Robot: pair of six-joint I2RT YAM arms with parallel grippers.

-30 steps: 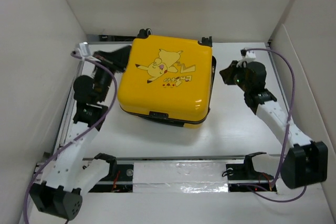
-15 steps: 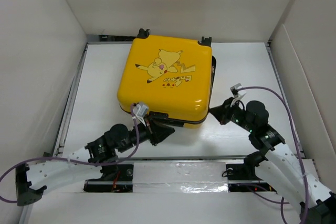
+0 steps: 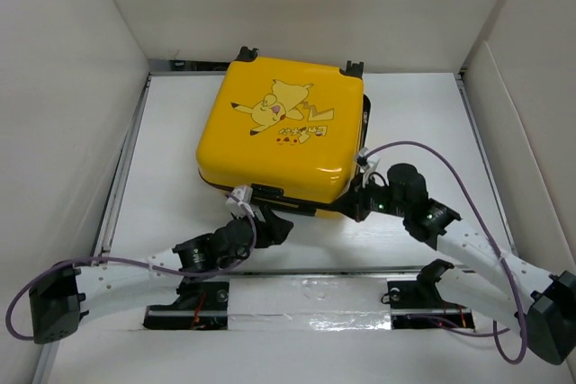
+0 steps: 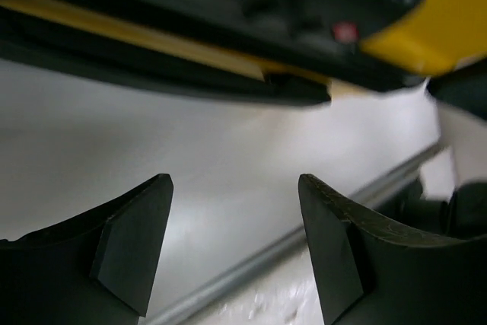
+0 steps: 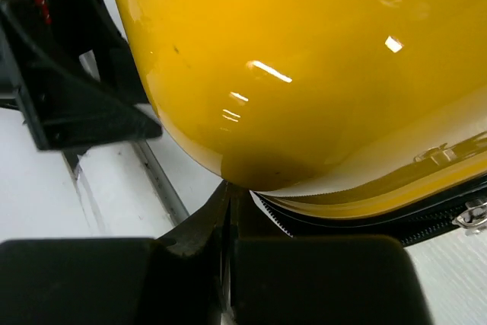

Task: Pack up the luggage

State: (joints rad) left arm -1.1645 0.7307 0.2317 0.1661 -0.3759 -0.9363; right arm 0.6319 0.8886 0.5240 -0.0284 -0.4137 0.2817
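Observation:
The luggage (image 3: 283, 132), a yellow hard-shell case with a cartoon print, lies flat in the middle of the table, its near edge slightly raised. My left gripper (image 3: 270, 222) sits at that near edge, open, with only white table between its fingers (image 4: 234, 184); the case's black trim and yellow shell (image 4: 426, 28) hang just above it. My right gripper (image 3: 358, 200) is at the near right corner, shut, its tips (image 5: 228, 188) pressed against the zipper seam under the yellow shell (image 5: 304, 58). The left gripper (image 5: 68, 89) also shows in the right wrist view.
White walls enclose the table on the left, back and right. A metal rail (image 3: 306, 272) and a shiny taped strip (image 3: 306, 299) run along the near edge between the arm bases. Purple cables (image 3: 432, 155) loop off both arms.
Both arms have swung from the luggage's sides to its near edge. The left gripper has opened from shut. The right gripper has closed in on the near right corner, and the near edge looks lifted.

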